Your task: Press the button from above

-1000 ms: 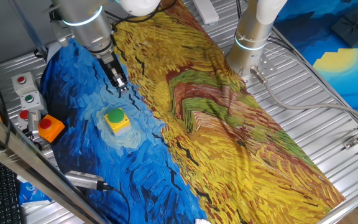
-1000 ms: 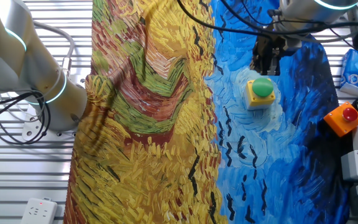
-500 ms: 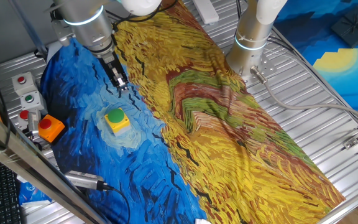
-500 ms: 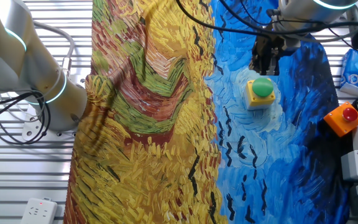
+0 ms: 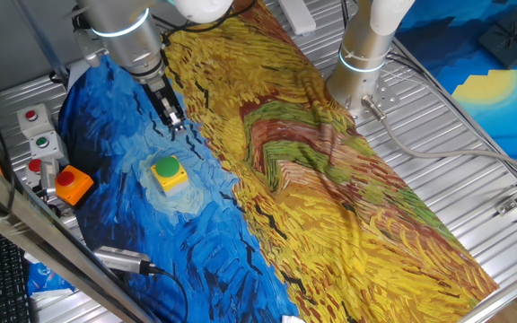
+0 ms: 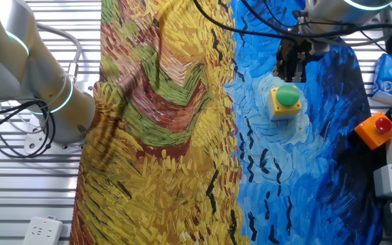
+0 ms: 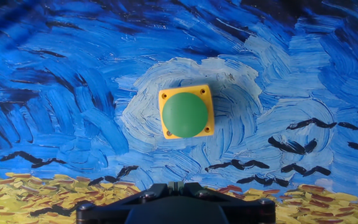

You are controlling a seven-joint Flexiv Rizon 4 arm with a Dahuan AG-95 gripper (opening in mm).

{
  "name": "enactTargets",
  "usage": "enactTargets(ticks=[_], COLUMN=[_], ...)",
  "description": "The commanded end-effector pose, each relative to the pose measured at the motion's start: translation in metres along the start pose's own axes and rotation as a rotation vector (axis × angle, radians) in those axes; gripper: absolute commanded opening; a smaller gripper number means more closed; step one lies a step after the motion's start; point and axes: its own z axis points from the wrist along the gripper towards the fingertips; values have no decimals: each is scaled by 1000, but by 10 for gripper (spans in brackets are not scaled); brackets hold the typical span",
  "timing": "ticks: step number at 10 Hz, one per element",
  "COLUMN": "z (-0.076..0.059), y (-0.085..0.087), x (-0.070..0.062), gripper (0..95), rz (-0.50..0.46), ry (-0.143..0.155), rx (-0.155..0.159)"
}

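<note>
The button has a round green cap on a small yellow box and stands on the blue part of a painted cloth. It also shows in the other fixed view and in the middle of the hand view. My gripper hangs above the cloth just beyond the button, apart from it, and points down; it also shows in the other fixed view. In the hand view the gripper shows at the bottom edge with its fingertips touching each other, holding nothing.
A red button on an orange box sits near the cloth's edge. Grey boxes with small red and green buttons stand beside it. A second arm's base stands on the far side of the cloth. A metal cylinder with a cable lies near the front.
</note>
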Motion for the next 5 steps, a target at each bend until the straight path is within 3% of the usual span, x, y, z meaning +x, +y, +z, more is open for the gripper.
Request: enactTargets(ticks=[1,5], z=[0,0], y=[0,0], x=[0,0], gripper=[0,0], rz=[0,7], ry=[0,-1], rx=[0,-1])
